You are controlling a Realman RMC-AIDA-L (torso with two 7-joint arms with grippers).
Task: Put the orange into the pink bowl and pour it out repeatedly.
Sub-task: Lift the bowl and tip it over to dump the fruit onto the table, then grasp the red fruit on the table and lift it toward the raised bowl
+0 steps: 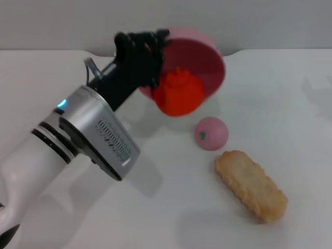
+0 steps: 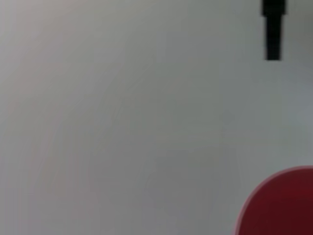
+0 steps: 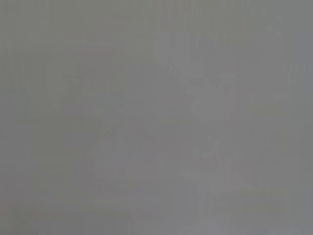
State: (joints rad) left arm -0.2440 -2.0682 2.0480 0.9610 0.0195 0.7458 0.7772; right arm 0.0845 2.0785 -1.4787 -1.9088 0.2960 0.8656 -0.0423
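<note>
White tabletop [image 1: 290, 104], grey wall behind. Left gripper [image 1: 148, 44] is clamped on the rim of the pink bowl [image 1: 207, 62] at the bowl's ~9 o'clock side, fingers closed on the rim w/ the bowl tipped steeply, mouth facing the cam. Orange [image 1: 179, 93] sits at the bowl's lower lip, ~5 o'clock from the fingers and just beside them, looks half out of the bowl; can't tell if it's touching the table yet. Risks: rim pinch is thin, so the bowl could twist or slip in the grip during the tilt; orange is round-ish, once out it may roll toward the pink ball [image 1: 211, 133] at ~5 o'clock or the biscuit [image 1: 251, 185] beyond, bumping them or ending awkward for re-pick. Left wrist cam shows only a bit of the bowl edge [image 2: 283, 205]. Right arm not in view.
</note>
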